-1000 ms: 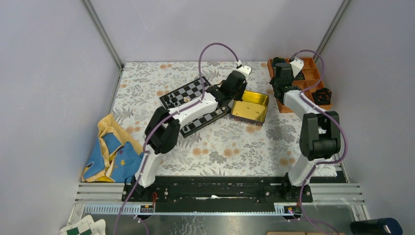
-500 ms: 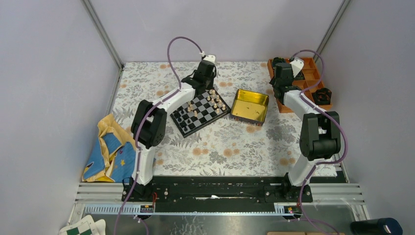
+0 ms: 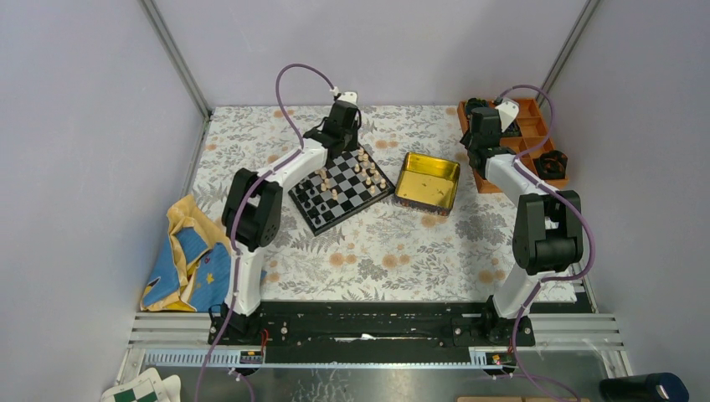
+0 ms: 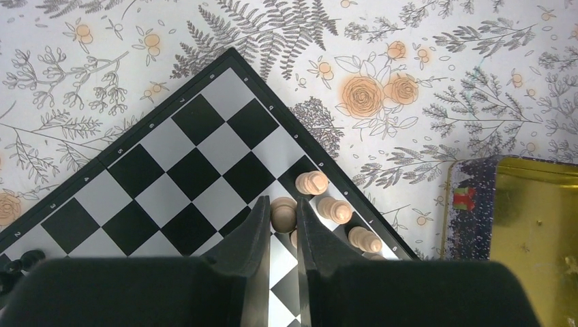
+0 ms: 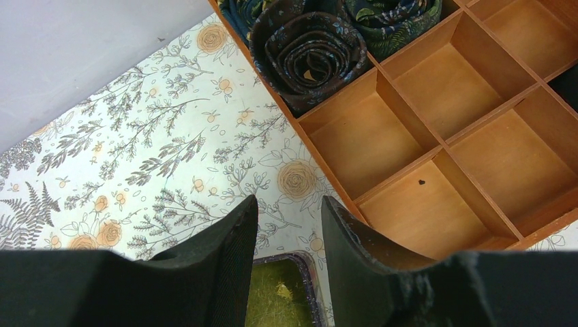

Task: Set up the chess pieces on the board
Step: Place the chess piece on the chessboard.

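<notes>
While the left claw [image 4: 281, 203] is clamping down on a tan piece [image 4: 283, 212], its two fingers are sitting only a sliver apart with that little pawn-looking thing wedged between the tips, so I'm calling it a real grip. I'm not managing to tell whether the piece's base is touching the square or hanging just above it. It's sitting over the board [image 4: 157, 177] near the right-hand rim, just beside the row of other tan pieces [image 4: 334, 209] that are lining up along that edge, and a few black pieces [image 4: 20, 262] are peeking in at the opposite side. So I'm reading this as the placing step for the light side, and the next move is probably going to need the piece centred on its square and the fingers parting gently without bumping the neighbours. Past the board, the gold tin [image 4: 538, 225] is lying on the flowery counter [image 4: 409, 82]. The right claw [image 5: 290, 204] is hanging slack and carrying nothing, fingers apart, parked over the corner of the orange tray [image 5: 443, 146].
</notes>
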